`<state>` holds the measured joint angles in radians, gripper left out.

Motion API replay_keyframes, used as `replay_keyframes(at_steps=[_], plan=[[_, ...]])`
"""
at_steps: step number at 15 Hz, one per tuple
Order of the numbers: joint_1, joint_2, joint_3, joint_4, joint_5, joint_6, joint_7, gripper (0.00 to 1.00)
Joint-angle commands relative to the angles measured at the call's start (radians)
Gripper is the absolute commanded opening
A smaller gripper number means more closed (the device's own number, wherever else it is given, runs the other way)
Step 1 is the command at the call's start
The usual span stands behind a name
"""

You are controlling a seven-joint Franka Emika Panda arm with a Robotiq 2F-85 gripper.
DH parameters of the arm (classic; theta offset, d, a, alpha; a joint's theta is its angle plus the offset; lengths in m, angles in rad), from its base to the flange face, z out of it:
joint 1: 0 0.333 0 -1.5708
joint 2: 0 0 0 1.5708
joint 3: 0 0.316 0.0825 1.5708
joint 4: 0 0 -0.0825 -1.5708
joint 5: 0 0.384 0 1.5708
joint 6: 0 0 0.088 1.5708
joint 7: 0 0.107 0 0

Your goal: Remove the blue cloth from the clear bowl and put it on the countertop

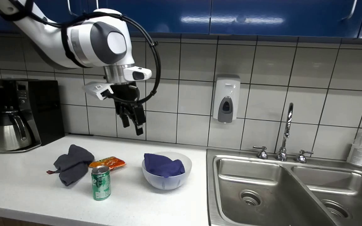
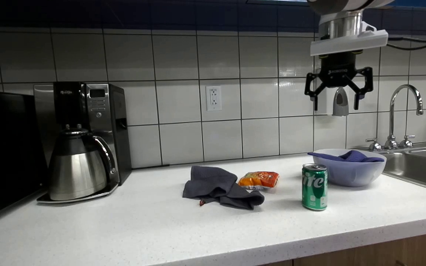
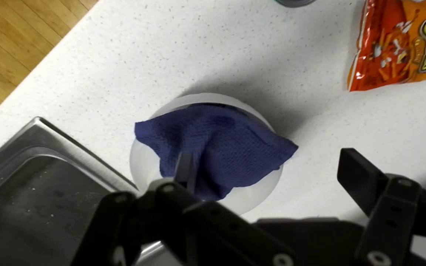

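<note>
Hanging over the countertop (image 2: 142, 229) in both exterior views, the gripper (image 2: 336, 108) has its jaws spread wide, both fingers (image 2: 315, 104) pointing down. The blue cloth (image 3: 227, 147) lies crumpled in the clear bowl (image 1: 166, 183), well below the gripper; in the wrist view two of its corners reach past the rim, at about ten and three o'clock. Taking the bowl as the middle of the dial in an exterior view, the gripper is at eleven o'clock, the coffee maker (image 1: 42, 110) at ten, and the upright green can (image 1: 101, 186) close to nine, with the grey cloth (image 1: 74, 164) and the orange snack bag (image 1: 108, 162) lying behind it, just beside each other. From the bowl in the wrist view, the bag is at two o'clock and the sink (image 3: 43, 210) between eight and nine. The can probably shows there too, as a rounded edge cut off at one o'clock.
</note>
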<state>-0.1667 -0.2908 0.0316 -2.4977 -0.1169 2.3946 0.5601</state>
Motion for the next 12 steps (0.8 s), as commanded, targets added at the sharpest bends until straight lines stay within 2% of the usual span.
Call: replay_keyframes(at_steps=[1,7,12], plan=[[-0.055,-0.001,-0.019,-0.048,-0.048,0.089,0.070,1.00],[-0.129,0.088,-0.051,-0.070,-0.128,0.229,0.138,1.00],[-0.133,0.192,-0.081,-0.016,-0.158,0.312,0.168,1.00]])
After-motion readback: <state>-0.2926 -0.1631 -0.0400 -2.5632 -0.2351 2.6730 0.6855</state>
